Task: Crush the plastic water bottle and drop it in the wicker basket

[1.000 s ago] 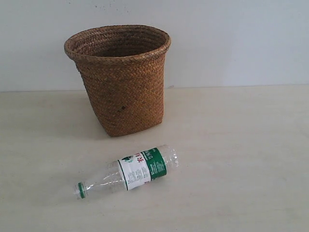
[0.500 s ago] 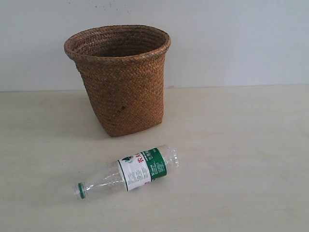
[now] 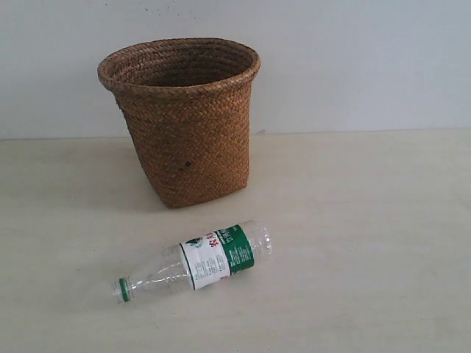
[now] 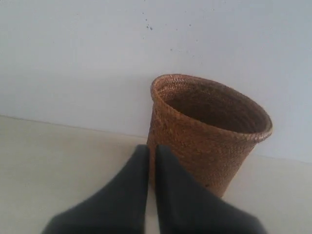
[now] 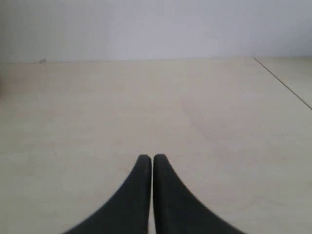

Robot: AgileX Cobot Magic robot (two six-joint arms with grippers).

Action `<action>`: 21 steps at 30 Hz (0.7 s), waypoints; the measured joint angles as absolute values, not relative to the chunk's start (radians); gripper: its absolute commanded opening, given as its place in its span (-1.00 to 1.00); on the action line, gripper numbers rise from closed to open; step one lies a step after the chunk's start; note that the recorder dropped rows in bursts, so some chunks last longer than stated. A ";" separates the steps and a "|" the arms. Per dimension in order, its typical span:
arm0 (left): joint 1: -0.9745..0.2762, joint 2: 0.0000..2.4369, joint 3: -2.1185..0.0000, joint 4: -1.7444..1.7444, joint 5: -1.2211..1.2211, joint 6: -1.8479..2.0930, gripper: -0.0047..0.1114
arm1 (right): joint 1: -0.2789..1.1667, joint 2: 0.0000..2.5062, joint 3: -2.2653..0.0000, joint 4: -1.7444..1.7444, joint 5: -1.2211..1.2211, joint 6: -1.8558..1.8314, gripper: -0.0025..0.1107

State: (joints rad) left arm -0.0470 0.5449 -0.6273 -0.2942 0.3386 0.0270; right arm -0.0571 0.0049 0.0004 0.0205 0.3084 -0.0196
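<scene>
Plastic water bottle (image 3: 195, 263) lies on its side at lower centre of the exterior view, green cap (image 3: 124, 289) toward lower left, apart from the upright wicker basket (image 3: 184, 125) at upper left. Left gripper (image 4: 151, 148) and right gripper (image 5: 151, 157) are pressed together, empty.

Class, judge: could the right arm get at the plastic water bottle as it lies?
Probably yes: the plastic water bottle lies in the open, apart from the wicker basket; the right gripper, shut, must open first.
</scene>
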 measured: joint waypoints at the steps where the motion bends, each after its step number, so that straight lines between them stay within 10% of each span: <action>1: -0.047 0.570 -0.636 -0.329 0.308 0.027 -0.85 | -0.057 0.005 0.000 0.020 0.308 -0.020 -0.96; 12: -0.047 0.683 -0.654 -0.419 0.182 0.080 -0.85 | -0.057 0.005 0.000 0.020 0.308 -0.020 -0.96; 21: -0.047 0.986 -0.908 -0.454 0.583 0.452 -0.85 | -0.057 0.005 0.000 0.020 0.308 -0.022 -0.96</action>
